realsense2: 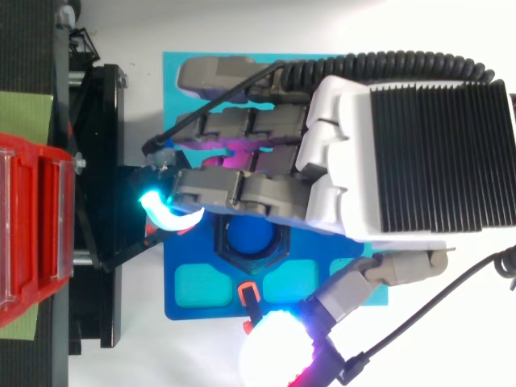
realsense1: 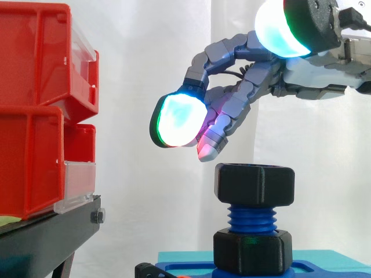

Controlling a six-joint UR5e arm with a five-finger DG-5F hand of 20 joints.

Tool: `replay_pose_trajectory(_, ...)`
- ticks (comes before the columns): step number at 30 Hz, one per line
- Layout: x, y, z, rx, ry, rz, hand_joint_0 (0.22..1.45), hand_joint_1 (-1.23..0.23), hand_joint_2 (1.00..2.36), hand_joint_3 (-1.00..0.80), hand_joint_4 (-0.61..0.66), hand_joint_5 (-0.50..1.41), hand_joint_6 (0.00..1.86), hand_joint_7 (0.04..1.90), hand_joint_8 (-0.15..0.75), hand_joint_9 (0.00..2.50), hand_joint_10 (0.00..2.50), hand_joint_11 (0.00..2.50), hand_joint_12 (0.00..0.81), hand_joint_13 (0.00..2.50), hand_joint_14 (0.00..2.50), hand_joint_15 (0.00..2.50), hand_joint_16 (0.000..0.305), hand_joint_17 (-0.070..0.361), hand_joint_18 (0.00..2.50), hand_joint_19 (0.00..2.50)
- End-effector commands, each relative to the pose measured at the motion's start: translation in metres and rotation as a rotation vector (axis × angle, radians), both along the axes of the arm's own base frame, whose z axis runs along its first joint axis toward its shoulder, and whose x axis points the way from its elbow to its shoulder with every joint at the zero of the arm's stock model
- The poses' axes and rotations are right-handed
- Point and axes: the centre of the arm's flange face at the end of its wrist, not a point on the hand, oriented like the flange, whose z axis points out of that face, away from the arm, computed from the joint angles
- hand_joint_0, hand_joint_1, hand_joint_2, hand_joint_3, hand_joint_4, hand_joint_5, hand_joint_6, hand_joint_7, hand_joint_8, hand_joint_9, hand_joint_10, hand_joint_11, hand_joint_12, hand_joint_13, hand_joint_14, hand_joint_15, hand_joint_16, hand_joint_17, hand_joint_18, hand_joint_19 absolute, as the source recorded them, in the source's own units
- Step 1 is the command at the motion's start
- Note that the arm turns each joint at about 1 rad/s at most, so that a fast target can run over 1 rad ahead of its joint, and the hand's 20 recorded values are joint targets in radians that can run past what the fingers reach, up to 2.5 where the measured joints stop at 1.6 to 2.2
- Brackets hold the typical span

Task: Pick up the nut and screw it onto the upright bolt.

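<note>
Hand (realsense1: 243, 92) hangs with fingers loosely bent, released, grasping nothing. The black nut (realsense1: 255, 184) sits just below the fingertips (realsense1: 177, 120), clear of them, atop the upright blue bolt (realsense1: 253, 219). Bare thread shows beneath it. Judgement: pick-up and placement done; further turning down likely outstanding.

Take the bolt (realsense1: 253, 218) as your marker: the nut (realsense1: 255, 184) sits on its top, and a hexagonal collar (realsense1: 253, 250) rings its foot (on the base plate (realsense2: 176, 306)). The robot hand (realsense1: 243, 92) hangs above the nut, apart from it. Left of the bolt, side view, bins (realsense1: 35, 116) stack on the stand (realsense1: 46, 231).
</note>
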Motion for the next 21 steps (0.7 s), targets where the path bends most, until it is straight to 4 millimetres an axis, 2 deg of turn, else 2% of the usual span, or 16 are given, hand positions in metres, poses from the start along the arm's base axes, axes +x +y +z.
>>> replay_pose_trajectory(1,0.000,0.005,-0.001,0.000,0.006,0.001,0.46,-0.18,1.00,-0.50,0.26,-0.12,0.50,0.77,0.305,0.85,0.00,0.00,0.313,0.64,0.00,0.00,0.035,0.079,0.30,0.00)
replay_pose_trajectory(15,0.000,0.008,-0.002,0.000,0.012,0.001,0.47,-0.18,1.00,-0.50,0.31,-0.10,0.50,0.88,0.314,0.88,0.00,0.00,0.314,0.65,0.00,0.00,0.034,0.077,0.30,0.00)
replay_pose_trajectory(21,0.002,0.008,-0.016,0.001,0.034,0.001,0.47,-0.18,1.00,-0.50,0.31,-0.09,0.50,0.90,0.311,0.88,0.00,0.00,0.314,0.65,0.00,0.00,0.034,0.076,0.29,0.00)
